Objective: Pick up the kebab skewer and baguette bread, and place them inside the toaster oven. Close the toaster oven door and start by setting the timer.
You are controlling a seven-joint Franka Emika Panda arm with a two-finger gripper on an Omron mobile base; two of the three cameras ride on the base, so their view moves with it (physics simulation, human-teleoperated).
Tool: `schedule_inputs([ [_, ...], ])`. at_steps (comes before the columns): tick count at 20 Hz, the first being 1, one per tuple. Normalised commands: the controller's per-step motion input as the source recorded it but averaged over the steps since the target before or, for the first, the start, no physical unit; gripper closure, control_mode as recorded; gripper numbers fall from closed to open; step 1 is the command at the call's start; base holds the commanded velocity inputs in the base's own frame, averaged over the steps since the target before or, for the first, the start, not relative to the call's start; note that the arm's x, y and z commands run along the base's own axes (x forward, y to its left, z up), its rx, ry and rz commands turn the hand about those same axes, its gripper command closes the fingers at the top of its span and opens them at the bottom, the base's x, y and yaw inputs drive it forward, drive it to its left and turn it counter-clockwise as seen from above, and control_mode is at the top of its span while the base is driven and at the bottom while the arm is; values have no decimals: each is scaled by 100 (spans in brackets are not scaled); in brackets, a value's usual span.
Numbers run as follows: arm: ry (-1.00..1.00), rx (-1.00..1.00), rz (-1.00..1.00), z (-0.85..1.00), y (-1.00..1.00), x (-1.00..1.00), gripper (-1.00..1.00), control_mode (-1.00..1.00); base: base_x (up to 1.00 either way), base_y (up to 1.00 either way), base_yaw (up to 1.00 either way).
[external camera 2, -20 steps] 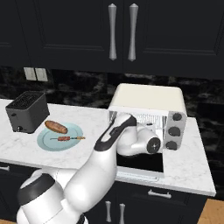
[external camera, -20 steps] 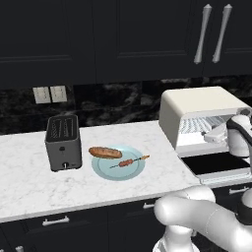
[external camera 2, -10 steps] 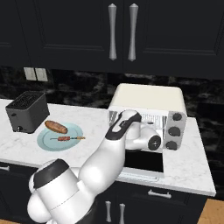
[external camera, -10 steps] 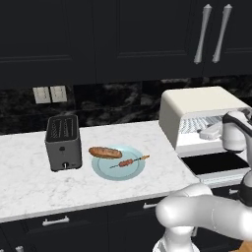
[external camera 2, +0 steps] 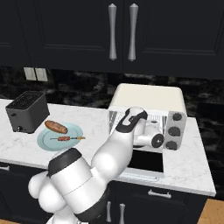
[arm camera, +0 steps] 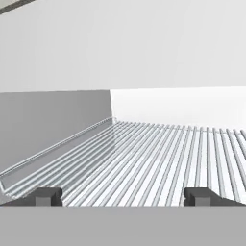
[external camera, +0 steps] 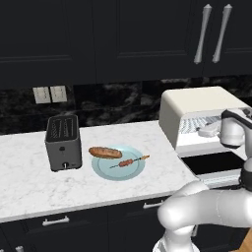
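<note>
The cream-white toaster oven [external camera: 194, 106] stands at the counter's right end. Its dark glass door [external camera 2: 146, 161] is folded down flat. My gripper [arm camera: 124, 197] reaches into the oven's mouth, just above the wire rack [arm camera: 158, 153]. Its jaws are open with nothing between the fingertips [arm camera: 48, 196]. The golden-brown baguette bread [external camera: 105, 152] lies on a pale blue plate [external camera: 106, 172] left of the oven. The thin kebab skewer [external camera: 129, 162] lies beside the loaf on the same plate. From the right base camera, the baguette bread [external camera 2: 56, 127] and the kebab skewer [external camera 2: 68, 138] lie well to the left of my arm.
A dark-grey slot toaster [external camera: 63, 142] stands left of the plate on the white marble counter [external camera: 29, 187]. The oven's dark knobs [external camera 2: 175, 130] are on its right side. Black upper cabinets with silver handles [external camera 2: 121, 31] hang above.
My hand has moved a little further toward the oven's opening and the elbow has risen. The jaws have stayed open. Plate, bread and skewer have not moved.
</note>
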Motion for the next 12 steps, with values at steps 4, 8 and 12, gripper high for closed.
schedule_inputs([
  [4,0,2,0,-26,-11,14,-100,-100,0,0,0],
  [8,-1,3,0,-17,0,24,-100,-100,0,0,0],
  [12,-2,2,0,-24,0,13,-100,-100,0,0,0],
])
